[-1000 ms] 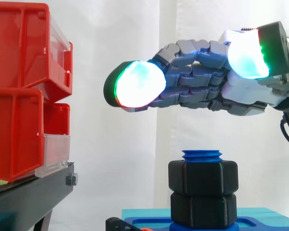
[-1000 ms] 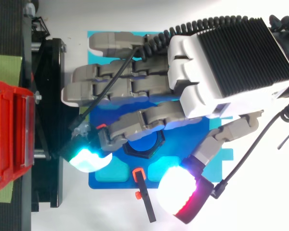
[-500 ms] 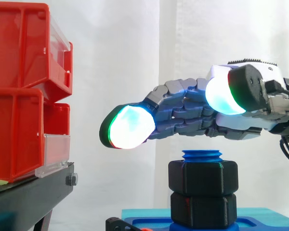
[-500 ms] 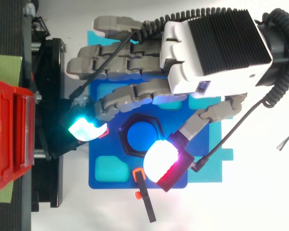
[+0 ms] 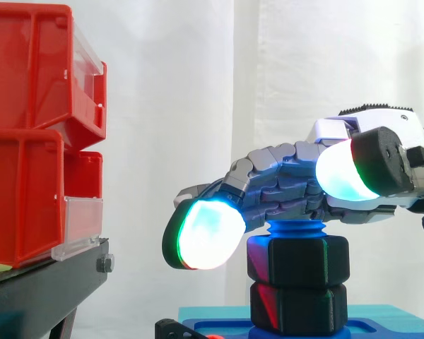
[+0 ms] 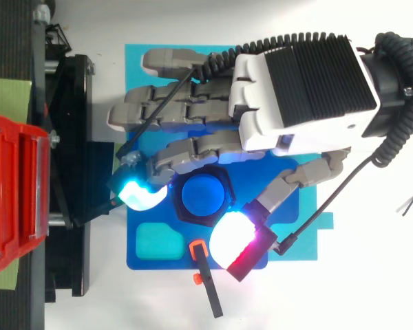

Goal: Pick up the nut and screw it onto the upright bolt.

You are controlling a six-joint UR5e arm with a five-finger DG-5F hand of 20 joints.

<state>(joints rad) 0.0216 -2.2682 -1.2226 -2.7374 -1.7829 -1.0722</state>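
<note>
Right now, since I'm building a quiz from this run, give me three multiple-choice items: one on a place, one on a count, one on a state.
1. Where is the hand?
A) over the blue bolt
B) inside a red bin
C) under the black stand

2. How many black nuts are on the bolt?
A) none
B) two
C) four

3. The upper nut is:
A) threaded on the bolt
B) lying on the base
C) lifted clear in the fingers

Answers:
1 A, the top view shows it above the bolt's top.
2 B, the side view shows two stacked.
3 A, blue thread pokes out above it.
</note>
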